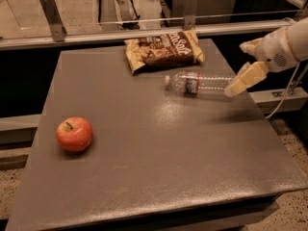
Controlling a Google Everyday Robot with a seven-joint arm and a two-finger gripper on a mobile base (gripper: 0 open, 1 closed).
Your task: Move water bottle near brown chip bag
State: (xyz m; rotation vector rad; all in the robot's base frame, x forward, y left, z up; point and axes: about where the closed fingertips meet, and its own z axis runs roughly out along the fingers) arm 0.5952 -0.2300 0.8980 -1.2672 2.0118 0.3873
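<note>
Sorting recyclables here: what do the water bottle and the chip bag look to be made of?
The water bottle: clear glossy plastic, ribbed and see-through. The brown chip bag: probably thin plastic film, crinkled, slightly shiny. The tool hovers beside the bottle's base.
</note>
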